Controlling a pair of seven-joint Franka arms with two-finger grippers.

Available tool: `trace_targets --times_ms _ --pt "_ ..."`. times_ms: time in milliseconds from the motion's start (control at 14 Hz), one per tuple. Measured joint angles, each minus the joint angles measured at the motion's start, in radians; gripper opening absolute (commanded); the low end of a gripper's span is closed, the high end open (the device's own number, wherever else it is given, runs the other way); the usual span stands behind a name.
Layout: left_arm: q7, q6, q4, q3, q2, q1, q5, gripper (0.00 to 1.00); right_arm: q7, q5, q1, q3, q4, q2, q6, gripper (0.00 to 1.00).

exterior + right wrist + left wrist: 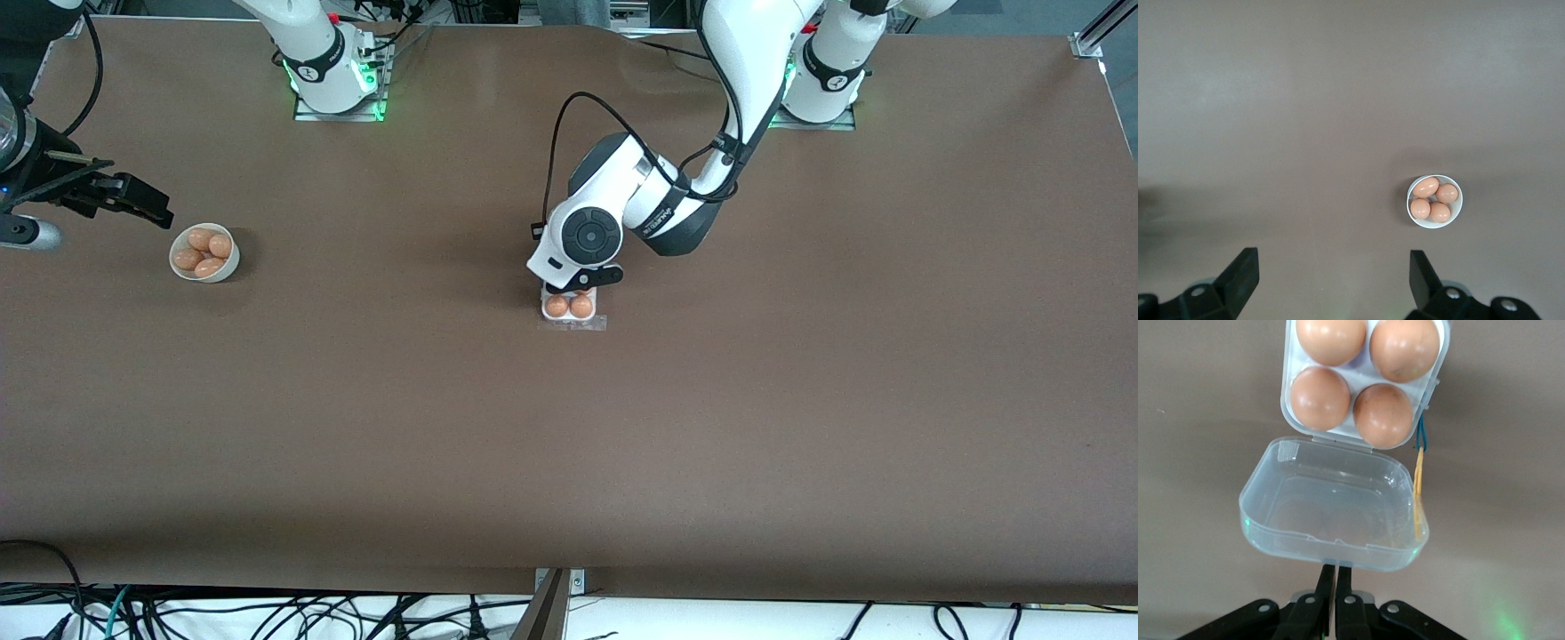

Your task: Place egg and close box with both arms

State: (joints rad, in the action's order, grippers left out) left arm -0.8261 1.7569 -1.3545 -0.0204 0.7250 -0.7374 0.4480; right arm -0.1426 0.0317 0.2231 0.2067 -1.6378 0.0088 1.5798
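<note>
Lying nearest the front camera is the white tray of the box (569, 308), flat on the brown table (622, 427), with two tan eggs showing. Just above it in the front view sits the clear lid, hidden under the left arm. The left arm (738, 80) reaches in from its base and bends down over the box, so its wrist hides the rest of the tray. The left gripper (582, 286) is low over the box, and its fingers cannot be seen from here. Well apart, toward the right arm's end of the table, stands a round white bowl (204, 253) with four eggs in it. The right gripper (133, 203) hangs in the air just beside the bowl, waiting.

From the left wrist view, the box (1365, 380) lies wide open. All four cells are full (so the egg (1383, 415) is in its place, though I cannot tell it from the other three). The lid (1335, 507) hangs off the hinge, hollow side up. A thin yellow and blue string (1419, 480) runs along one edge. The left gripper (1335, 583) has its two fingers pressed together at the lid's outer rim, and I cannot tell if they pinch it.

From the right wrist view, the right gripper (1335, 273) has its fingers spread wide, holding nothing, over bare table. The bowl (1435, 201) sits near it
</note>
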Motion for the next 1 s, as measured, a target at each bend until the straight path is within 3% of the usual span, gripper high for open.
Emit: trace_targets --times_ms 1003 --pt "-0.012 0.055 0.025 0.009 0.005 0.000 -0.078 0.06 0.000 -0.004 0.000 0.000 0.000 0.000 0.000 1.00"
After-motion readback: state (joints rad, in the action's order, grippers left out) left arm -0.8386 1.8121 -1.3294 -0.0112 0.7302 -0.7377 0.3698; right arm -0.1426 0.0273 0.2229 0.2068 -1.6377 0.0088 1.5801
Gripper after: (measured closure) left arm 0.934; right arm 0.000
